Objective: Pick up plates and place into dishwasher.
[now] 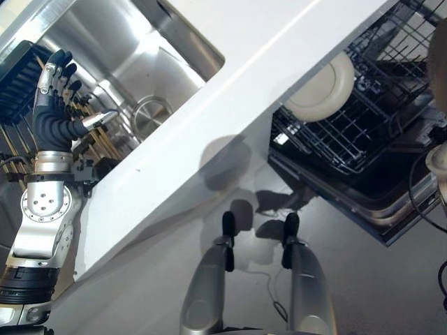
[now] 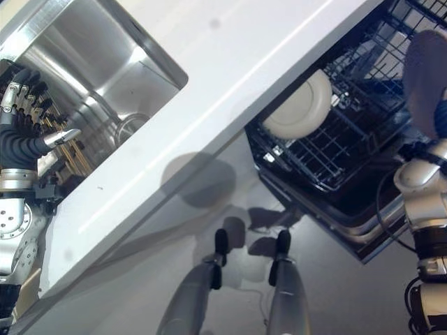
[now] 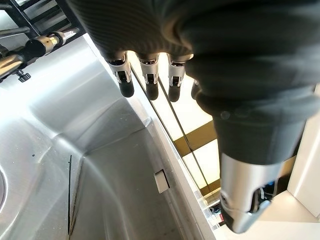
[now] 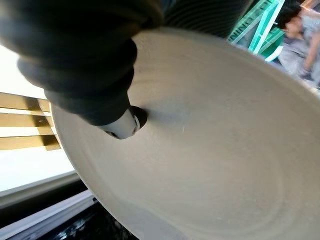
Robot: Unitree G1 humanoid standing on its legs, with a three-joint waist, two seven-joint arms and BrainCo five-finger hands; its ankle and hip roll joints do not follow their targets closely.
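A pale plate (image 2: 424, 77) hangs at the far right above the open dishwasher, with my right hand (image 4: 90, 75) shut on it; the thumb presses on the plate's face (image 4: 210, 150) in the right wrist view. Another white plate (image 1: 323, 89) lies nearly flat on the black wire rack (image 1: 363, 132) of the dishwasher. My left hand (image 1: 52, 105) is raised over the left side of the steel sink (image 1: 126, 63), its fingers (image 3: 150, 80) straight and holding nothing.
A white countertop (image 1: 230, 105) runs diagonally between the sink and the dishwasher. The dishwasher door (image 1: 377, 216) lies open below the rack. A dark drying rack (image 1: 17, 77) sits left of the sink. A person (image 4: 300, 35) is in the background.
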